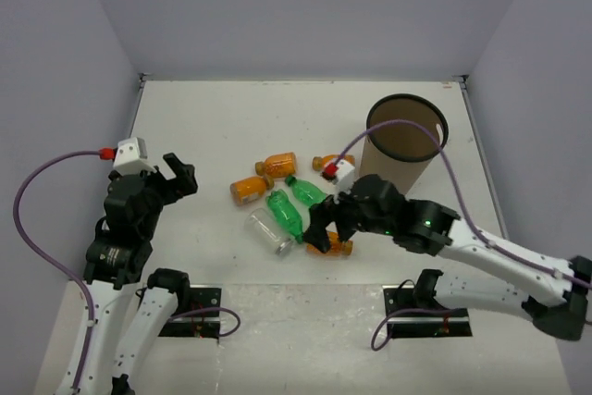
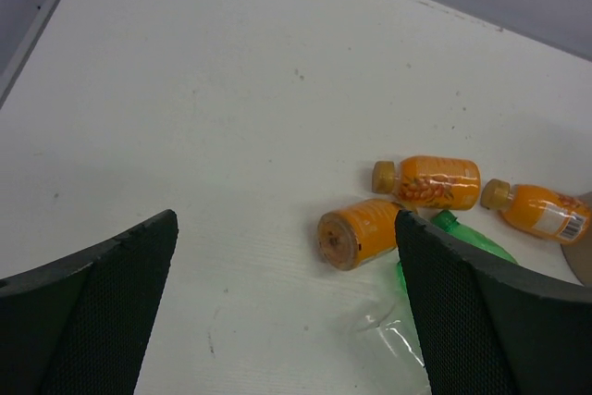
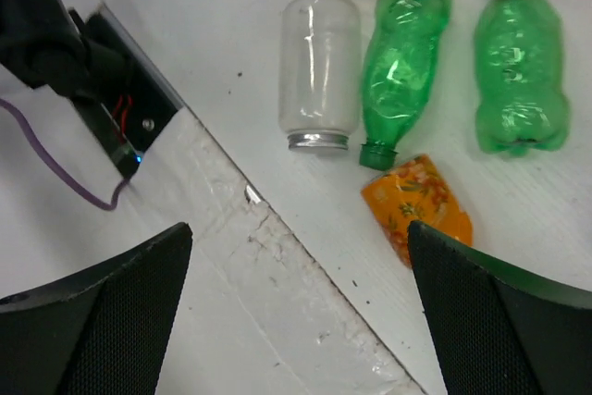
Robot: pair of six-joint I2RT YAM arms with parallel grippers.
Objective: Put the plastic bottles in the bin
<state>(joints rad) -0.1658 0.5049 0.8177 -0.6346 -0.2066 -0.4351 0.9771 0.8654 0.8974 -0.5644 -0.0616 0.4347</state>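
The brown bin [image 1: 407, 141] stands upright at the back right. Several bottles lie loose on the table to its left: orange ones [image 1: 277, 166] [image 1: 248, 191] [image 1: 335, 245], a fourth [image 1: 326, 162] partly hidden by my right arm, two green ones [image 1: 305, 191] [image 1: 285, 215] and a clear one [image 1: 268, 231]. My right gripper [image 1: 319, 228] [image 3: 298, 238] is open, hovering above the near orange bottle [image 3: 421, 201], which lies by its right finger; the clear bottle [image 3: 319, 71] and the green bottles [image 3: 404, 53] [image 3: 520, 71] lie beyond. My left gripper [image 1: 176, 178] [image 2: 285, 228] is open and empty, left of the pile, facing an orange bottle [image 2: 356, 233].
Black base plates [image 1: 194, 312] [image 1: 427, 312] sit at the near edge, with purple cables. Grey walls close the table at the left, back and right. A seam [image 3: 277, 228] crosses the table surface under my right gripper.
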